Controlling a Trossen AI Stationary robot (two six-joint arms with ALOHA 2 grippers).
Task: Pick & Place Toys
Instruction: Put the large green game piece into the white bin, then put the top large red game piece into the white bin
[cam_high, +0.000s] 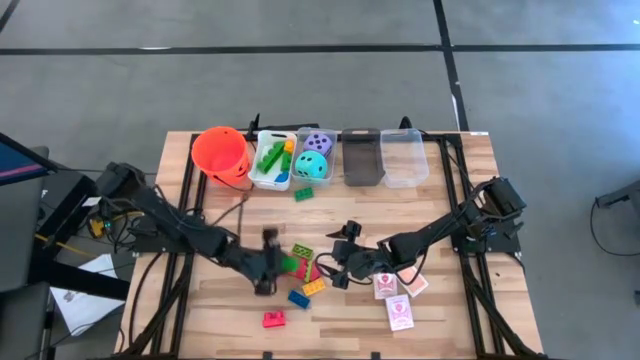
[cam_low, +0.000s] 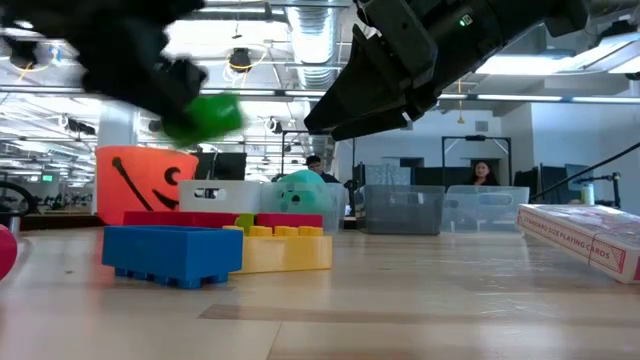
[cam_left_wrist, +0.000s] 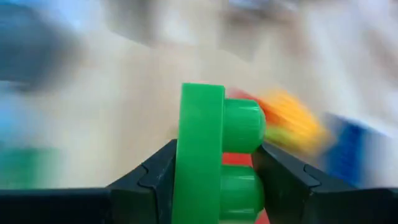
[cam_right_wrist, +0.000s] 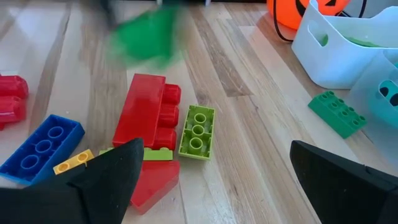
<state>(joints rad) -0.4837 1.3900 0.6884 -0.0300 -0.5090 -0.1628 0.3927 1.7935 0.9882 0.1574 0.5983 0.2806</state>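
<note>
Bucket and bins along the far edge of a wooden table

An orange bucket (cam_high: 221, 154) with a dark handle and a black face printed on its side stands at the left end of a row on the slatted wooden table (cam_high: 220, 315). Just beside it sits a white bin (cam_high: 258, 172), then a clear bin (cam_high: 300, 178), a dark grey bin (cam_high: 360, 157) and another clear bin (cam_high: 404, 158), all close together. The table stands on a grey floor (cam_high: 300, 80) crossed by dark lines. A person (cam_low: 482, 174) is seen in the room behind.
</note>
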